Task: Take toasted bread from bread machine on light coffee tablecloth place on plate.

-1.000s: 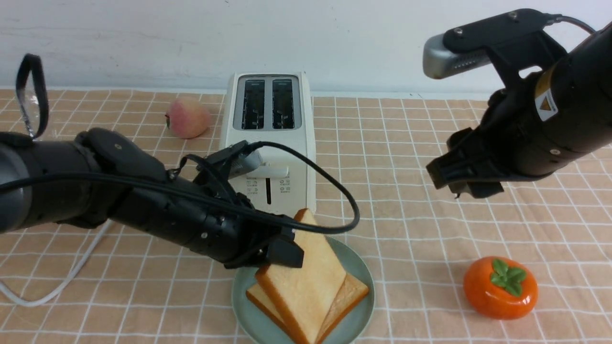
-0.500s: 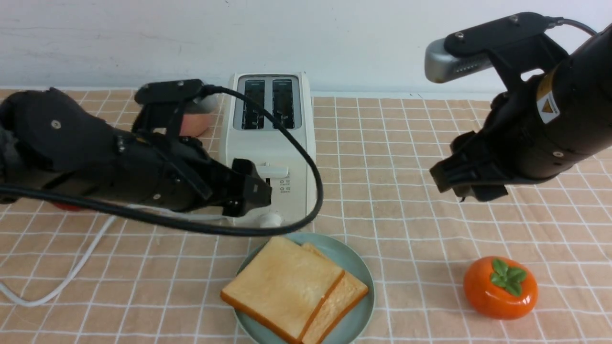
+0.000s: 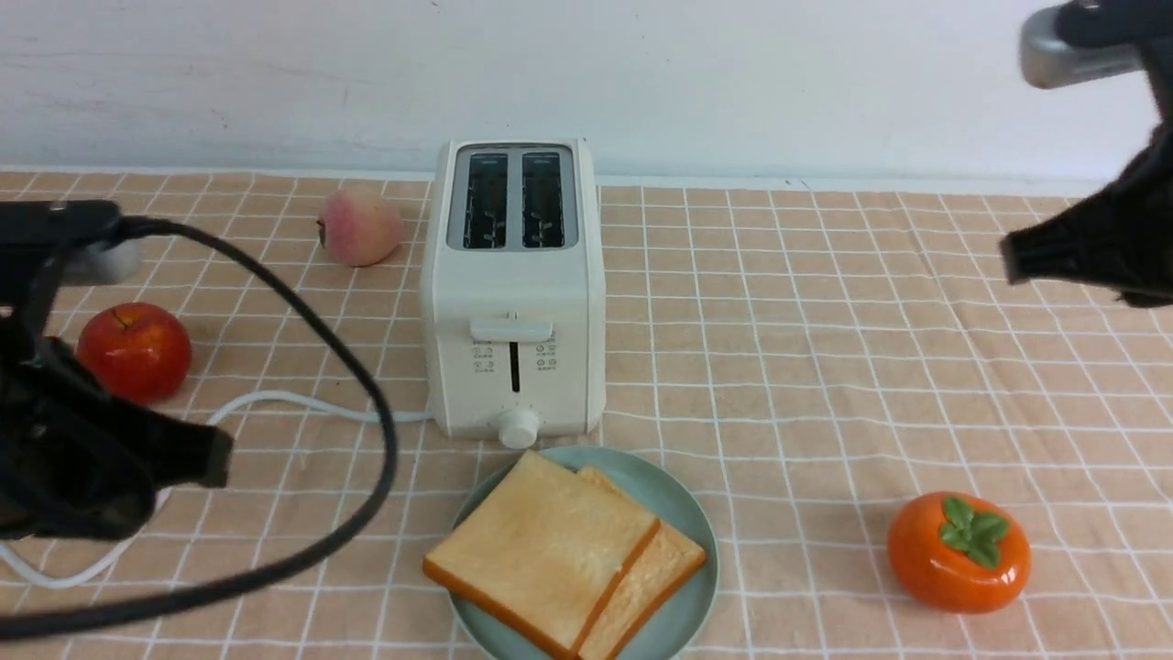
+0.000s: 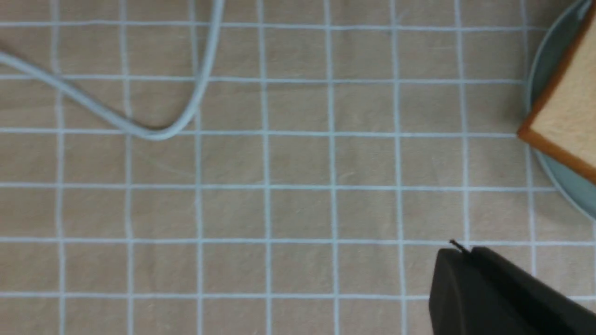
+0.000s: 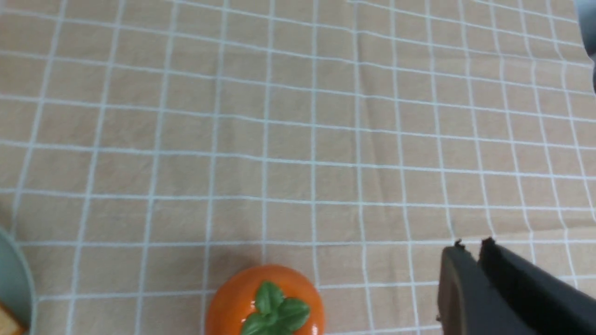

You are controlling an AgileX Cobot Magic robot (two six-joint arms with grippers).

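Note:
Two slices of toasted bread lie overlapping on the teal plate (image 3: 694, 513): the upper slice (image 3: 541, 550) covers most of the lower one (image 3: 660, 568). The cream bread machine (image 3: 513, 284) stands behind the plate on the light coffee tablecloth (image 3: 779, 321), and both its slots are empty. My left gripper (image 3: 218, 456) is shut and empty, high over the cloth to the left of the plate. In the left wrist view it (image 4: 458, 252) is near the plate's rim (image 4: 542, 70) and a toast corner (image 4: 568, 111). My right gripper (image 3: 1008, 258) is shut and empty, high at the far right; it also shows in the right wrist view (image 5: 471, 247).
A red apple (image 3: 135, 351) and a peach (image 3: 359, 225) lie to the left of the toaster. An orange persimmon (image 3: 959, 550) sits at the front right and also shows in the right wrist view (image 5: 264, 302). The white cord (image 3: 302, 403) trails left from the toaster.
The toast dropped flat onto the plate as my left gripper let go and pulled back left, then shut. My right arm moved right and up, toward the frame's edge.

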